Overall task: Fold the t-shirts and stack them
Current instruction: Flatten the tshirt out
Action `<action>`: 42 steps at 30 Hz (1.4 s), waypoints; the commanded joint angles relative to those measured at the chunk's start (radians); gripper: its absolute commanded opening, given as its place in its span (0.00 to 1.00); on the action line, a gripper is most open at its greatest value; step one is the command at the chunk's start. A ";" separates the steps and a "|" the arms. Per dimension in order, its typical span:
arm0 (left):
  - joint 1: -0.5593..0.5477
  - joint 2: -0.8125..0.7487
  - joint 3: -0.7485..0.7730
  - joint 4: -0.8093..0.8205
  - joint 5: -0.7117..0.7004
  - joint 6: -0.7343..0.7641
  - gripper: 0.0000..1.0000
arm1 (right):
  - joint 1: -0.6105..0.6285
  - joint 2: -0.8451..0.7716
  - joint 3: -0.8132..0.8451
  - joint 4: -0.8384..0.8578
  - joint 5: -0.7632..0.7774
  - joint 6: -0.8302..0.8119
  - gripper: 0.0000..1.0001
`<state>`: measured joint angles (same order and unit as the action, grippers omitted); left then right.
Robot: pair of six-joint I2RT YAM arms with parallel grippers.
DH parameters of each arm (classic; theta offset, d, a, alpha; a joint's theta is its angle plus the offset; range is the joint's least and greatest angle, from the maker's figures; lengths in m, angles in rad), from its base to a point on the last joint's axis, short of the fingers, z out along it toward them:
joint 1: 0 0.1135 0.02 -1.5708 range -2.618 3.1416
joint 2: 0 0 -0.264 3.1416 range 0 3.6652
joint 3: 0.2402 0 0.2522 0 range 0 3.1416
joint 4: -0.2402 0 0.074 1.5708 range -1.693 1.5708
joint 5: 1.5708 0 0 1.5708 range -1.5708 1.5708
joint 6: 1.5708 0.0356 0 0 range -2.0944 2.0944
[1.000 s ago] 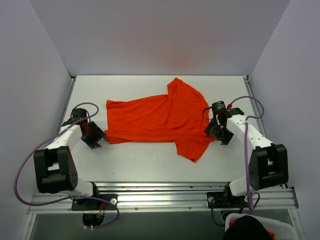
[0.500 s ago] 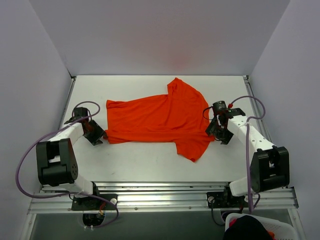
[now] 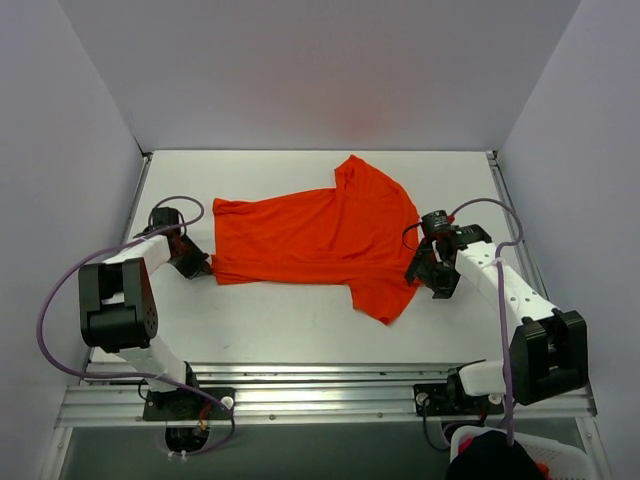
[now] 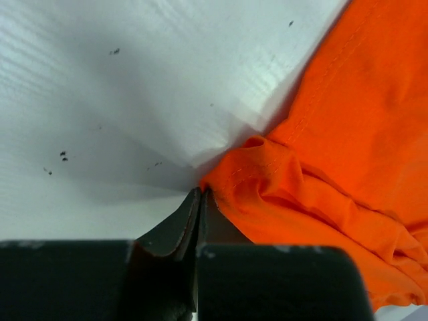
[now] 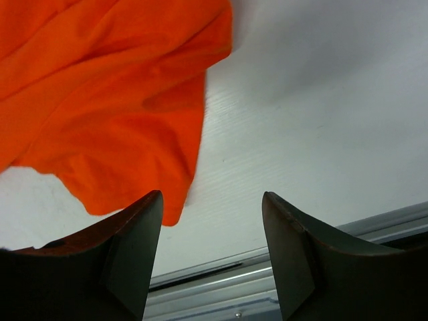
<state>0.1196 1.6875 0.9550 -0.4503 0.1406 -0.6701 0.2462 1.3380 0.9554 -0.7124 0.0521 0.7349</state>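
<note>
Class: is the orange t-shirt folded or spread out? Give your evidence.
Spread out. The t-shirt lies flat on the table with both sleeves sticking out and only the near edge folded over.

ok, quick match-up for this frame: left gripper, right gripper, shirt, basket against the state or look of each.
1. left gripper
2. right gripper
3. shirt
4. basket

a. open
b. white, bottom right of the top view
c. shut
d. orange, spread out

Pairs: 1-c, 2-a, 3-d, 4-b
</note>
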 commanded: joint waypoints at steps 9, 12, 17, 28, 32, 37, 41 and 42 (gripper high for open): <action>-0.001 0.005 0.133 -0.001 0.011 0.035 0.02 | 0.142 -0.033 -0.105 -0.021 -0.136 -0.016 0.60; -0.001 0.003 0.134 -0.013 0.011 0.041 0.02 | 0.192 -0.033 -0.153 0.001 -0.155 0.024 0.60; -0.005 -0.002 0.128 -0.024 0.010 0.052 0.02 | 0.223 -0.030 -0.217 0.070 -0.170 0.058 0.61; -0.006 -0.075 0.107 -0.062 0.008 0.069 0.02 | 0.297 0.139 -0.239 0.278 -0.129 0.121 0.59; -0.006 -0.101 0.093 -0.079 0.008 0.075 0.02 | 0.312 0.207 -0.210 0.304 -0.106 0.130 0.58; -0.005 -0.129 0.074 -0.085 0.017 0.084 0.02 | 0.317 0.262 -0.204 0.344 -0.101 0.136 0.41; -0.005 -0.144 0.067 -0.090 0.020 0.086 0.02 | 0.318 0.294 -0.208 0.364 -0.094 0.139 0.19; -0.005 -0.146 0.065 -0.093 0.020 0.086 0.02 | 0.318 0.300 -0.207 0.367 -0.092 0.136 0.09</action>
<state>0.1169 1.5848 1.0214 -0.5331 0.1471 -0.6056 0.5564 1.5536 0.7952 -0.4683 -0.1013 0.8524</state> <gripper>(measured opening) 0.032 0.160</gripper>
